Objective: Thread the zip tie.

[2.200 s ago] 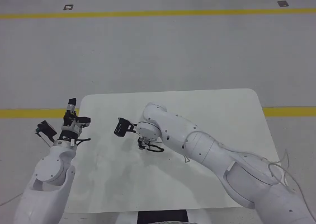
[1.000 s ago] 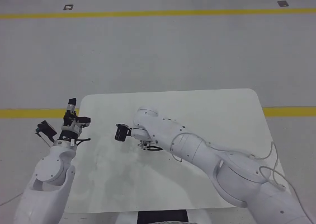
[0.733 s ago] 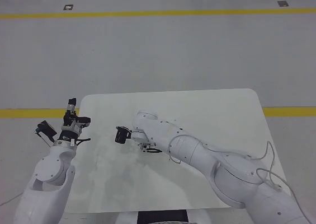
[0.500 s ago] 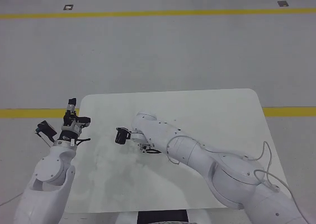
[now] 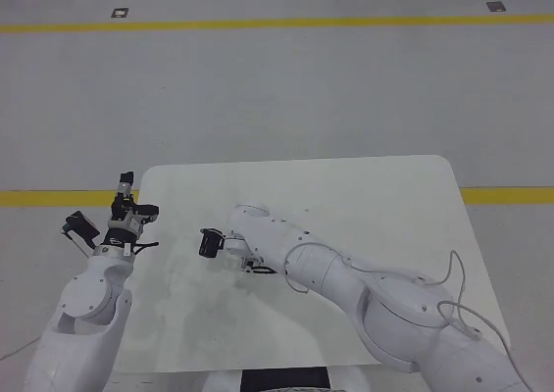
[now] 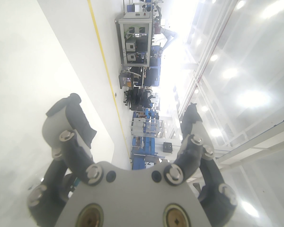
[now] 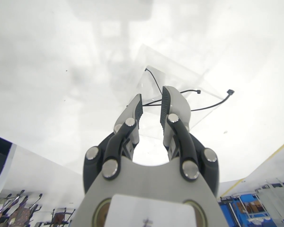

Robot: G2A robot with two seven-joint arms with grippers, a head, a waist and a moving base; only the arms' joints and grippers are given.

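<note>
Black zip ties [image 7: 229, 93], thin and curved, laid crossed on clear sheet [image 7: 170, 64], middles hidden by right gripper [image 7: 152, 94], narrowly parted, nothing clamped; left gripper [image 6: 132, 101] spread wide, empty

A white table [image 5: 375, 186] stands on a pale grey floor [image 5: 277, 88] crossed by yellow lines [image 5: 277, 22].

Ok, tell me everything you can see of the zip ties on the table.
The zip ties are thin, black and look like flexible plastic. At least two small square heads show, but the exact count is unclear. Their curved strands cross one another loosely, lying flat on a clear plastic sheet on the white table. The right claw, open, sits with one finger either side of the crossing. Whether it touches them cannot be told.
</note>
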